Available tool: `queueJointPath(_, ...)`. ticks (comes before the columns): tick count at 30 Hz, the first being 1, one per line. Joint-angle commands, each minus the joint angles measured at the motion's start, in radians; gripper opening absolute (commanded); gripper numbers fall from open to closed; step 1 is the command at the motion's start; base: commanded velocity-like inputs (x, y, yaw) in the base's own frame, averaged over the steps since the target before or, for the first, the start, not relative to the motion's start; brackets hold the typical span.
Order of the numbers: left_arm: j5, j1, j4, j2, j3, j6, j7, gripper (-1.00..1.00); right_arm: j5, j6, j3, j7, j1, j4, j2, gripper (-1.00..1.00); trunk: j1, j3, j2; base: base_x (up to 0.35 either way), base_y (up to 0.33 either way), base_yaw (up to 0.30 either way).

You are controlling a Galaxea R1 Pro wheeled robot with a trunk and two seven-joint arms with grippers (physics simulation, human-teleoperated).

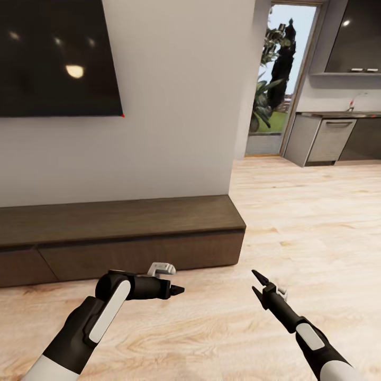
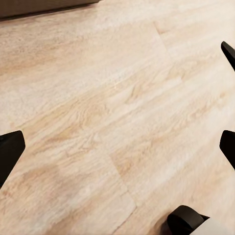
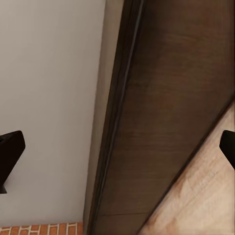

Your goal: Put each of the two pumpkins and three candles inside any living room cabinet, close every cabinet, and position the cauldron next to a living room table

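**Both tools empty before the closed cabinet**

Low against the white wall [image 1: 174, 106], running from the left edge of the head view to the wall's corner: the long dark-brown cabinet [image 1: 143, 248], flat fronts flush and shut, top bare. Above it, upper left, a black screen [image 1: 58, 55] with ceiling lights mirrored in it. No pumpkins or candles to point at here.

In front of the cabinet, over pale wood floor [image 1: 222, 328]: the left tool [image 1: 177, 290], arm bent and pointing across toward the right, dark fingertips close together in the head view. In the left wrist view, though, fingers [image 2: 10, 154] wide apart at opposite edges with only floorboards between them, and a strip of the cabinet's base [image 2: 39, 6] at one edge. Parted, holding nothing.

Further right, the right tool [image 1: 257, 282], angled up toward the cabinet's end, prongs spread and empty. In the right wrist view, fingertips [image 3: 11, 159] far apart, framing the cabinet's dark front [image 3: 171, 112], the wall and a wedge of floor.

Far right, beyond the wall's corner: a glazed door [image 1: 275, 84] with greenery outside, and grey kitchen cupboards [image 1: 330, 138] under a bench [image 1: 338, 114].
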Motion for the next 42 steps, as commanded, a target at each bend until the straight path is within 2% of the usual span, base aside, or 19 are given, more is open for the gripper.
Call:
queueJointPath(1, -0.01, -0.001, 0.0, 0.001, -0.001, 0.002, -0.01, 1.0, -0.006, 0.008, -0.003, 0.001, -0.001, 0.001, 0.001, 1.0, 0.004, -0.004, -0.008, 0.0, 0.0, 0.0)
queueJointPath(21, -0.01, 0.0, 0.0, 0.0, -0.001, 0.002, -0.012, 1.0, -0.008, 0.002, -0.012, 0.002, -0.001, -0.004, 0.013, 1.0, 0.08, -0.067, -0.148, 0.0, 0.0, 0.0)
queueJointPath(24, -0.009, 0.0, -0.006, 0.001, -0.001, 0.002, -0.02, 1.0, -0.008, -0.002, -0.013, 0.003, -0.001, -0.004, 0.025, 1.0, 0.085, -0.078, -0.156, 0.0, 0.0, 0.0)
queueJointPath(27, -0.008, 0.0, -0.013, 0.007, -0.001, 0.002, -0.067, 1.0, -0.013, -0.004, -0.016, 0.003, -0.001, -0.004, 0.041, 1.0, 0.087, -0.089, -0.156, 0.0, 0.0, 0.0)
queueJointPath(28, -0.007, 0.0, -0.017, 0.013, 0.0, 0.002, -0.092, 1.0, -0.018, -0.003, -0.016, 0.003, -0.001, -0.004, 0.043, 1.0, 0.087, -0.093, -0.156, 0.0, 0.0, 0.0)
queueJointPath(30, -0.002, 0.0, -0.032, 0.046, 0.005, 0.002, -0.184, 1.0, -0.036, -0.003, -0.016, 0.002, -0.001, -0.004, 0.048, 1.0, 0.088, -0.101, -0.157, 0.0, 0.0, 0.0)
queueJointPath(31, 0.0, 0.0, -0.038, 0.079, 0.008, 0.002, -0.262, 1.0, -0.045, -0.003, -0.016, 0.002, -0.001, -0.004, 0.05, 1.0, 0.088, -0.105, -0.157, 0.0, 0.0, 0.0)
queueJointPath(32, 0.001, 0.0, -0.041, 0.096, 0.009, 0.002, -0.304, 1.0, -0.048, -0.003, -0.016, 0.002, -0.001, -0.004, 0.05, 1.0, 0.089, -0.109, -0.157, 0.0, 0.0, 0.0)
queueJointPath(33, 0.001, 0.001, -0.045, 0.13, 0.011, 0.002, -0.389, 1.0, -0.053, -0.002, -0.016, 0.002, -0.001, -0.004, 0.051, 1.0, 0.089, -0.112, -0.158, 0.0, 0.0, 0.0)
queueJointPath(35, 0.001, 0.001, -0.048, 0.158, 0.011, 0.002, -0.465, 1.0, -0.056, -0.002, -0.016, 0.002, -0.001, -0.004, 0.052, 1.0, 0.09, -0.12, -0.158, 0.0, 0.0, 0.0)
queueJointPath(36, 0.001, 0.002, -0.051, 0.179, 0.013, 0.002, -0.523, 1.0, -0.058, -0.002, -0.016, 0.002, -0.001, -0.003, 0.052, 1.0, 0.091, -0.124, -0.158, 0.0, 0.0, 0.0)
queueJointPath(39, 0.001, 0.001, -0.058, 0.207, 0.016, 0.002, -0.599, 1.0, -0.06, -0.002, -0.016, 0.002, -0.001, -0.002, 0.052, 1.0, 0.092, -0.136, -0.159, 0.0, 0.0, 0.0)
queueJointPath(42, 0.003, 0.003, -0.077, 0.241, 0.027, 0.002, -0.64, 1.0, -0.061, -0.002, -0.016, 0.002, -0.001, -0.002, 0.052, 1.0, 0.093, -0.147, -0.16, 0.0, 0.0, 0.0)
